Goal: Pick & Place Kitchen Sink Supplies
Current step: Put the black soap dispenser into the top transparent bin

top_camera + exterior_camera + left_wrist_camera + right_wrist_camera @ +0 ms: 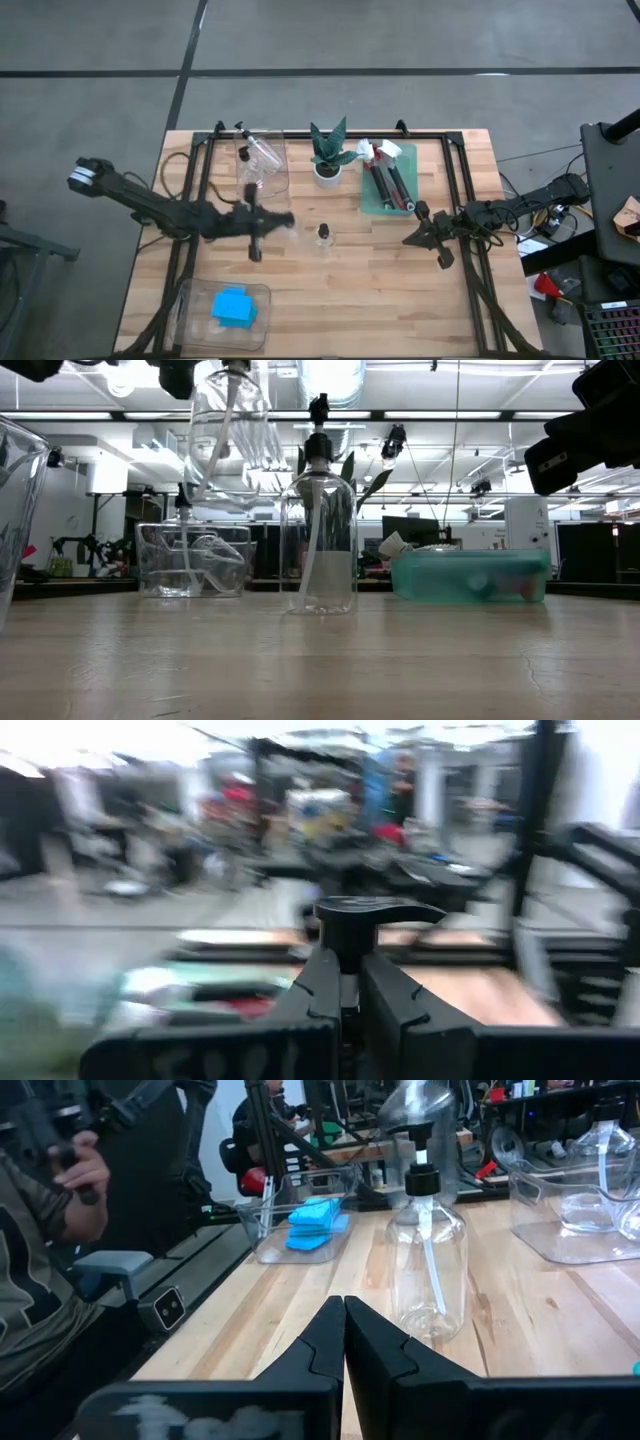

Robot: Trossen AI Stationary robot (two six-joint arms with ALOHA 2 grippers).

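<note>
Clear plastic is what I am holding. My left gripper pinches the thin neck of a clear bottle, right under its black pump cap. I hold that bottle up in the air, above the middle of the wooden table, and it shows high up in the low view.

Another clear bottle with a black pump stands upright on the table by itself, near the middle. It is between my two grippers.

My right gripper hangs over the right side of the table. Its two dark fingers are pressed together with nothing between them. It points at the standing bottle but does not touch it.

More clear bottles are in a clear tray at the far side of the table. Beside it stands a green plant in a white pot. Next to the plant is a green tray with red and black brushes lying in it.

Blue sponges sit in a stack inside another clear tray at the near left corner.

A person's hand shows off to the side of the table in my right wrist view.
</note>
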